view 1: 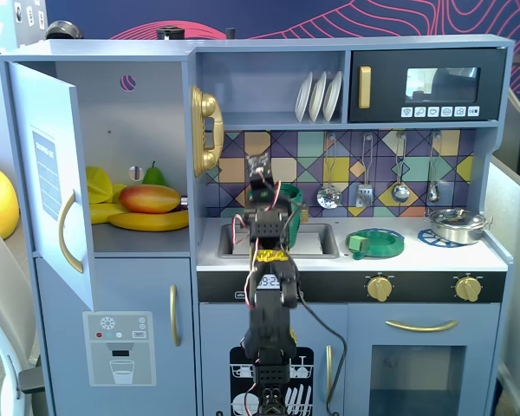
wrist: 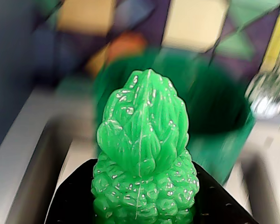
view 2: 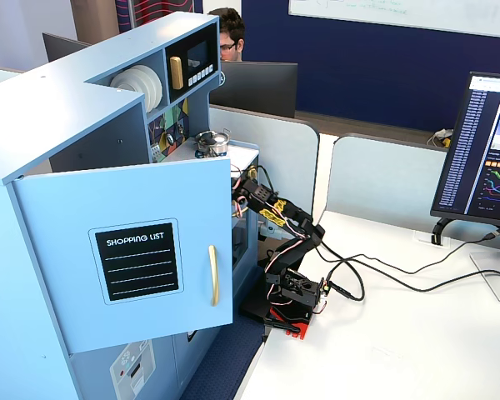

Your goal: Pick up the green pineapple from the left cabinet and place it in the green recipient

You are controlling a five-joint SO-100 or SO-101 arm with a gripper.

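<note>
In the sink, at frame centre, waits the green recipient (wrist: 214, 112), while the gripper (wrist: 144, 205) clenches the green pineapple (wrist: 143, 154); only dropping remains.

Tall dark green cylindrical pot (wrist: 214, 116) mouth open, unobstructed above; hanging metal ladles (view 1: 329, 192) close behind; open blue-grey cabinet door (view 1: 48, 182) well left.

One fixed view faces the toy kitchen (view 1: 269, 173) head-on from behind the arm (view 1: 269, 295). The other fixed view stands high to its side, farther off, sharing kitchen and arm (view 2: 287, 250). The wrist view looks close over the sink.
</note>
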